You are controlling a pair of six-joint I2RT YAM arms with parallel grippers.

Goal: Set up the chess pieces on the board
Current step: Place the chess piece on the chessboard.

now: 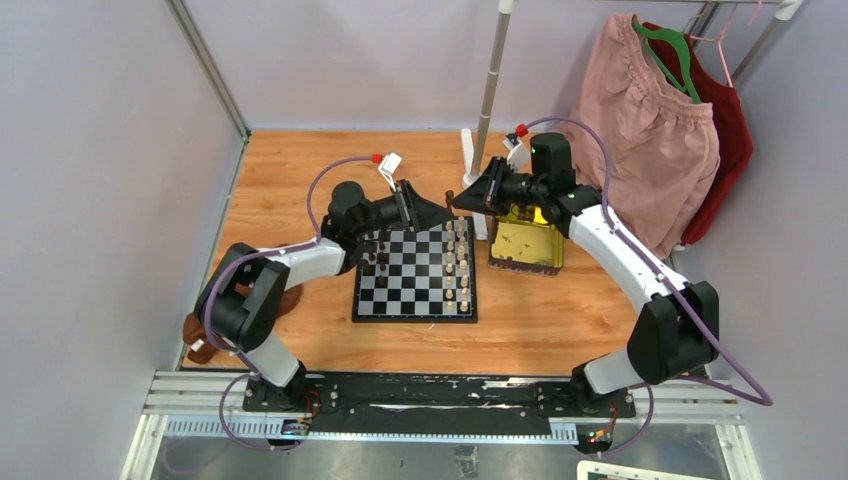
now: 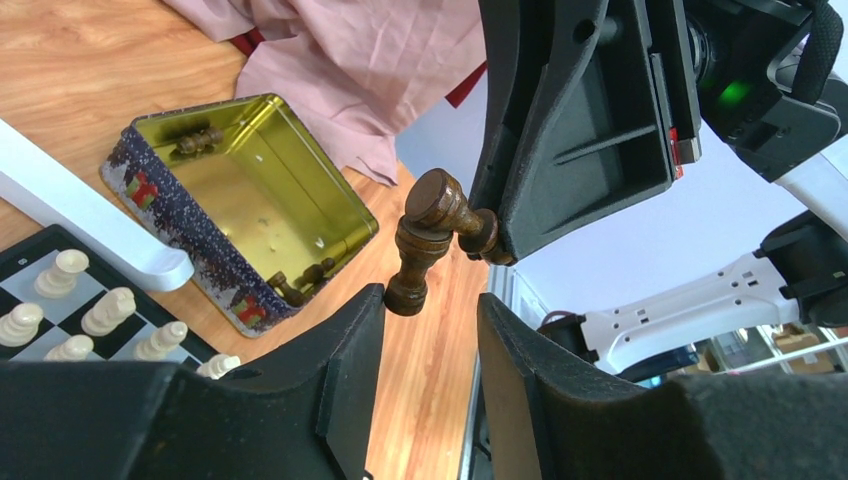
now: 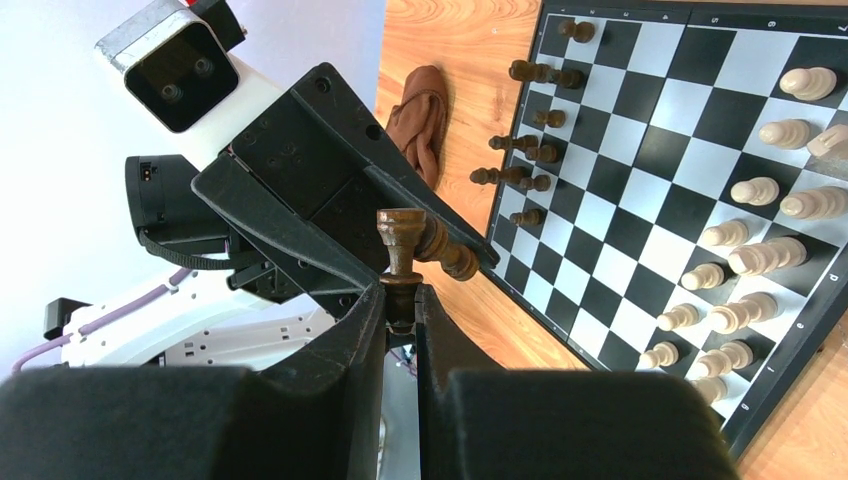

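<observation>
Wood looks light, hard and slippery: the right gripper (image 3: 400, 292) pinches the dark brown wooden chess piece (image 3: 402, 240) by its thin middle; the left gripper (image 2: 430, 300) is open.

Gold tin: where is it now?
In the top view, the tin sits on the table right of the board's far corner, under the right arm.

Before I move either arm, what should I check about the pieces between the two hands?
1. Right hand closed on a dark piece: ok.
2. Left hand gripping the second dark piece: not ok, its fingers stand wider than the piece.
3. The two pieces apart: not ok, they touch.
4. Free squares on the board among the standing dark pieces: ok.
5. Tin emptied: not ok, loose pieces lie inside.
</observation>
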